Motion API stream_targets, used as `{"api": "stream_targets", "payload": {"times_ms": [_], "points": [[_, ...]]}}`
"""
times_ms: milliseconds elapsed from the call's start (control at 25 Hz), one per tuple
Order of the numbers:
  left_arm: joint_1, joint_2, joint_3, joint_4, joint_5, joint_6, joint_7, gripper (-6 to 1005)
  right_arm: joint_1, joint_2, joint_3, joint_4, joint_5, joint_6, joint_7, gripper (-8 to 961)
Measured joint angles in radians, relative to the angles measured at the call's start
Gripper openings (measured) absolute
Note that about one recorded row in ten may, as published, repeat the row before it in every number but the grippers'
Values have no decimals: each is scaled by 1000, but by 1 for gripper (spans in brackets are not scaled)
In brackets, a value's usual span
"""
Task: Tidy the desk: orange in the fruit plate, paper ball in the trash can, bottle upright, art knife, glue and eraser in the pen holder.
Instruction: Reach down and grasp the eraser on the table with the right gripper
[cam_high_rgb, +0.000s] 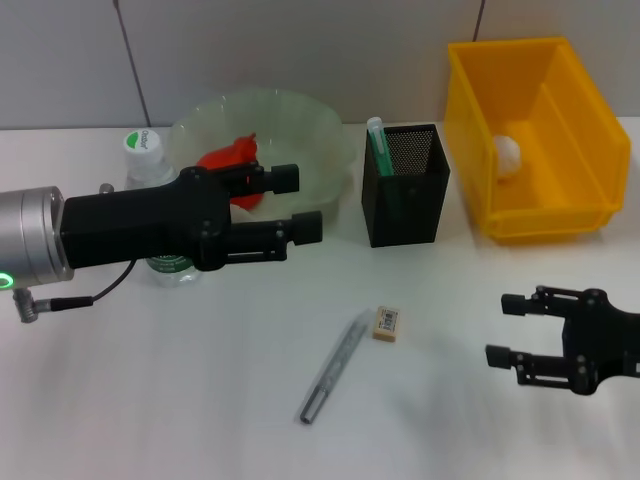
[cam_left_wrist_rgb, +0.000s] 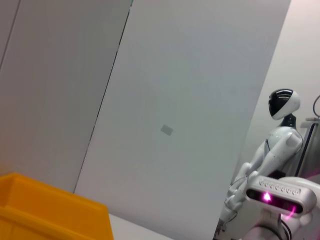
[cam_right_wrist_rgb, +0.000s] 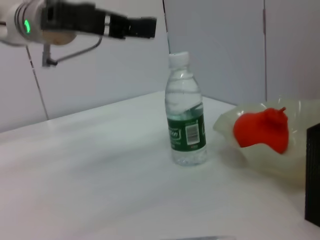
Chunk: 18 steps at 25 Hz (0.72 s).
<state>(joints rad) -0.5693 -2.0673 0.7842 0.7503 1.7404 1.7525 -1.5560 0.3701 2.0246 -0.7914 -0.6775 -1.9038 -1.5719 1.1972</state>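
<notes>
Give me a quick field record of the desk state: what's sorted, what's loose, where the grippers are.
bottle: upright, beside fruit plate
orange: in fruit plate
paper ball: in yellow bin
pen holder: holds a green-capped stick, likely the glue
eraser: loose on desk
art knife: loose on desk, next to eraser
left gripper: open, raised over the bottle and plate area
right gripper: open, empty, low at the near right

We see a yellow bin (cam_left_wrist_rgb: 50, 207) at the tabletop's edge, grey wall panels (cam_left_wrist_rgb: 190, 110), and a white humanoid robot (cam_left_wrist_rgb: 272, 145) beyond.
</notes>
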Motion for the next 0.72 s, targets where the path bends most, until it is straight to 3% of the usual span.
{"api": "stream_targets", "payload": {"times_ms": [280, 400, 440, 480, 520, 720], "points": [[60, 3, 0, -135, 1, 17, 237, 812, 103, 0, -22, -96, -70, -10, 207, 715], [87, 5, -8, -204, 4, 5, 344, 812, 229, 8, -66, -162, -237, -5, 383, 715], [95, 5, -10, -219, 4, 0, 372, 812, 229, 8, -66, -162, -237, -5, 383, 715], [110, 5, -15, -238, 3, -8, 409, 812, 296, 14, -85, -176, -323, -1, 456, 715], [117, 5, -17, -249, 2, -12, 427, 812, 296, 14, -85, -176, -323, -1, 456, 715], [143, 2, -25, -296, 1, -24, 486, 813, 442, 40, -120, -185, -495, 33, 546, 715]]}}
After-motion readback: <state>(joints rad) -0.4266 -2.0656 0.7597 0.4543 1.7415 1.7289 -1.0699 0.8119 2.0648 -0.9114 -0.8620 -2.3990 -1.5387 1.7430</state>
